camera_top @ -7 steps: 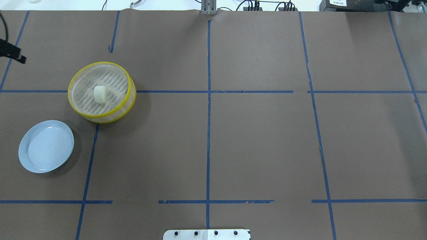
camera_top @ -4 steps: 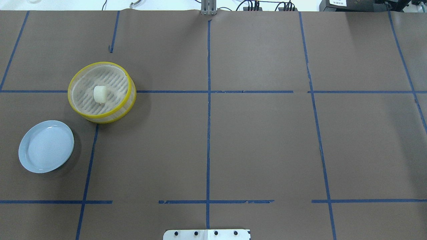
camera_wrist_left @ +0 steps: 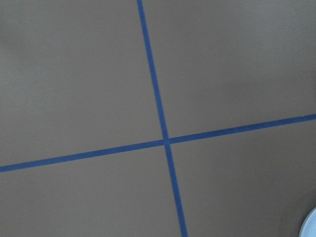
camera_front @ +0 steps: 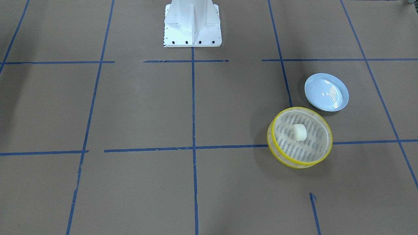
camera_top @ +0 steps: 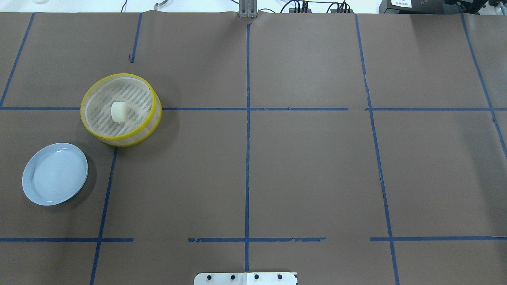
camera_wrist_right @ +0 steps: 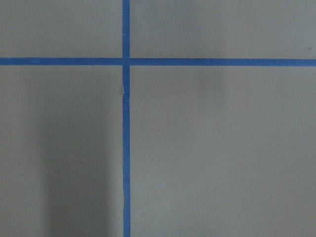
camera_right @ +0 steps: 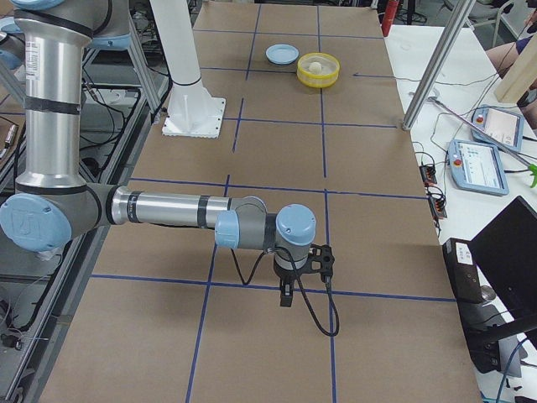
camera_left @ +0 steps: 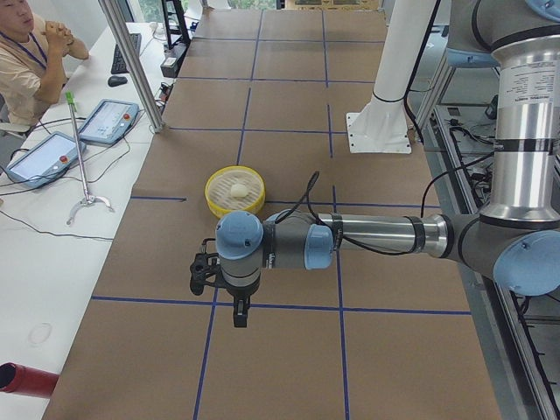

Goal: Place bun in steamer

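Note:
The cream-white bun [camera_top: 118, 111] lies on the slotted floor of the yellow-rimmed steamer [camera_top: 82, 109] at the table's left; both also show in the front view, bun [camera_front: 299, 132] and steamer [camera_front: 330, 138]. No gripper is near them. My left gripper [camera_left: 238, 315] hangs over bare table far from the steamer [camera_left: 234, 210], and shows in the left side view only. My right gripper [camera_right: 286, 295] hangs over the other end of the table, in the right side view only. I cannot tell whether either is open or shut.
A pale blue plate [camera_top: 54, 174] lies empty near the steamer, also in the front view [camera_front: 326, 92]; its edge shows in the left wrist view [camera_wrist_left: 312, 228]. Blue tape lines cross the brown table. The white robot base [camera_front: 192, 23] stands mid-table. An operator [camera_left: 26, 61] sits at the side.
A dark part of my left arm that showed at the overhead view's left edge a second ago has left that view. The bun, steamer and plate have not moved.

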Robot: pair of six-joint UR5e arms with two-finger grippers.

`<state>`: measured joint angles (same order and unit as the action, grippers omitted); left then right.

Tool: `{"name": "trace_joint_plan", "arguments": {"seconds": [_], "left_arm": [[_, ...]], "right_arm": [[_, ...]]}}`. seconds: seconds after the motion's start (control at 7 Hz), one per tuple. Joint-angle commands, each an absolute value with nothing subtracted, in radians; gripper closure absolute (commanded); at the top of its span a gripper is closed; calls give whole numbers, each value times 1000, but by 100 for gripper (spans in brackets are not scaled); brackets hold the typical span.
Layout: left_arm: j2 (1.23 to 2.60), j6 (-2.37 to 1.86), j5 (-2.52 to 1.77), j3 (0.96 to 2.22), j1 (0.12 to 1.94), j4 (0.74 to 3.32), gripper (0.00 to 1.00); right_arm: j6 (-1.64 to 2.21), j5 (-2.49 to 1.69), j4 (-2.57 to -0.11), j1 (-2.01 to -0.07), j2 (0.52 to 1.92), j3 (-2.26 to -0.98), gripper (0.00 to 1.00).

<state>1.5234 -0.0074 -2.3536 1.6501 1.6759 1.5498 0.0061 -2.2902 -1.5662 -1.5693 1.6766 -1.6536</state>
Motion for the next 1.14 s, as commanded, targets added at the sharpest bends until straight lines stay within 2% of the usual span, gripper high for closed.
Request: {"name": "trace_joint_plan", "arguments": {"seconds": [0.0,0.29,1.0], "left_arm": [[1516,-46,-2399,1646,1664,1546,0],[1474,-43,-2404,1654,1658,1566,0],[1483,8,-2391,1703,1658,1484,0]], "right_arm": [[6,-2290,-1566,-1569,1677,-1654,0],[6,-2290,-1566,-1569,1677,-1654,0],[6,-2290,-1566,-1569,1677,-1654,0]]}}
